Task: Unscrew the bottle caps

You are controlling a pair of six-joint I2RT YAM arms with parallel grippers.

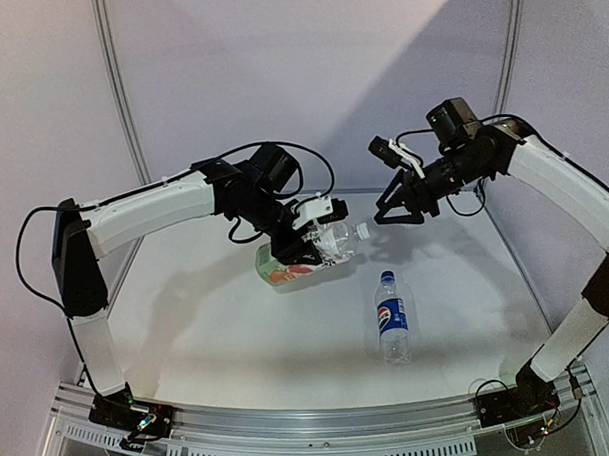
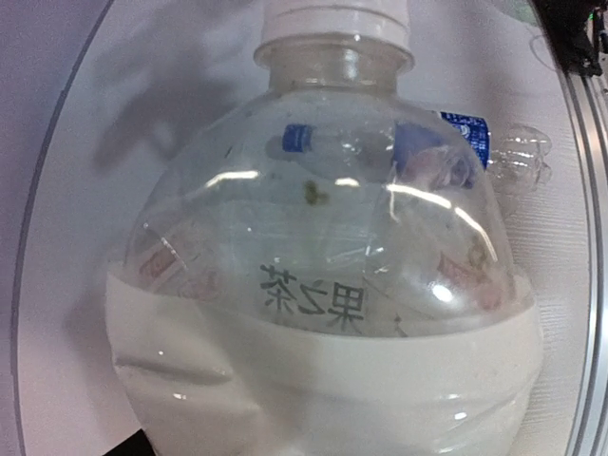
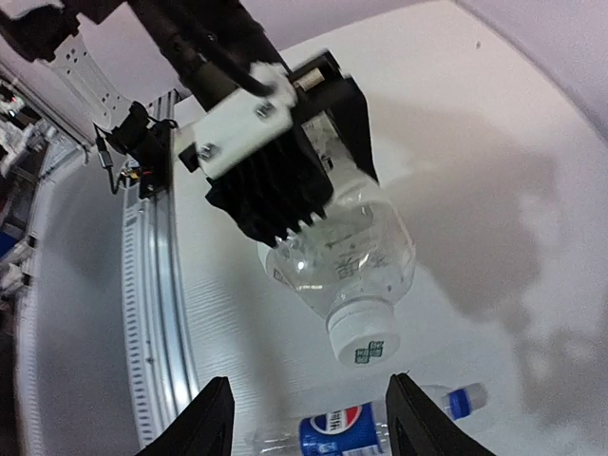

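My left gripper (image 1: 307, 240) is shut on the wide clear bottle (image 1: 298, 260) with the green-white-orange label and holds it above the table, neck pointing right. Its white cap (image 1: 363, 231) is on the neck. The bottle fills the left wrist view (image 2: 323, 275), cap at the top (image 2: 332, 19). My right gripper (image 1: 402, 213) is open, a short way right of the white cap, not touching it. In the right wrist view the cap (image 3: 363, 339) faces my open fingers (image 3: 214, 418). The slim Pepsi bottle (image 1: 392, 317) lies on the table with its blue cap (image 1: 386, 276) on.
The white table (image 1: 238, 340) has a metal rail (image 1: 291, 424) along its near edge. White walls stand behind and at both sides. The Pepsi bottle (image 3: 361, 432) lies under my right gripper in the right wrist view.
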